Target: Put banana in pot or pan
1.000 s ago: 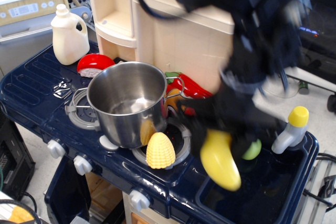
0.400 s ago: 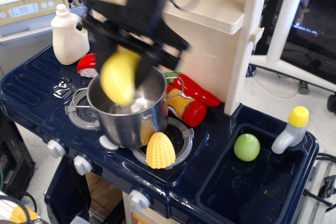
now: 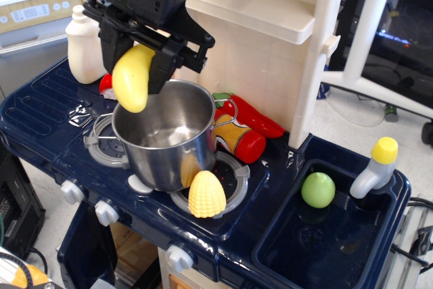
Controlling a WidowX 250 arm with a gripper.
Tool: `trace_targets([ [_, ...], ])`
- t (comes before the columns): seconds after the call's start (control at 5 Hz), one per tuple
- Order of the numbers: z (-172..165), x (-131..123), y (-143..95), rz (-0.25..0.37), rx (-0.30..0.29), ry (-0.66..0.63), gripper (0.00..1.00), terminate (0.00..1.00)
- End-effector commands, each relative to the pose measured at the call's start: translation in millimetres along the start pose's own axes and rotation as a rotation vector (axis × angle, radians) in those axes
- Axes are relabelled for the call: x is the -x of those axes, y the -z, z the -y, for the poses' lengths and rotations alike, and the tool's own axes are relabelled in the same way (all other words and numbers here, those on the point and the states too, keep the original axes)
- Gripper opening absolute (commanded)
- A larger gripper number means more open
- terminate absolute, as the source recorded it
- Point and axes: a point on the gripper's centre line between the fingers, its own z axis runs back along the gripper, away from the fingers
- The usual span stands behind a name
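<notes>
In the single camera view, the gripper is hanging in the upper left of the frame, clenched around the upper end of the banana. The banana is dangling below the gripper with its long axis close to vertical, its free rounded tip pointing down and slightly toward the viewer. That tip is sitting over the left rim of the pot, at the pot's upper left edge in the picture, not over the open middle. The pot is standing upright on the dark blue worktop, mouth open and nothing visible inside but the shiny bottom.

Judging from this, the pot's centre is lying to the lower right of the banana, so the coming move is calling for a short shift that way before letting go; dropped here, the banana could be catching the rim and tipping outside.

A corn cob is resting just in front of the pot, near the centre bottom, touching its wall.
</notes>
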Motion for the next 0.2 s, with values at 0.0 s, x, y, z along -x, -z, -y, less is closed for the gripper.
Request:
trace_targets([
  [0.0,-1.5,-7.5,-8.8,0.021,0.000,0.004,1.00,1.00],
])
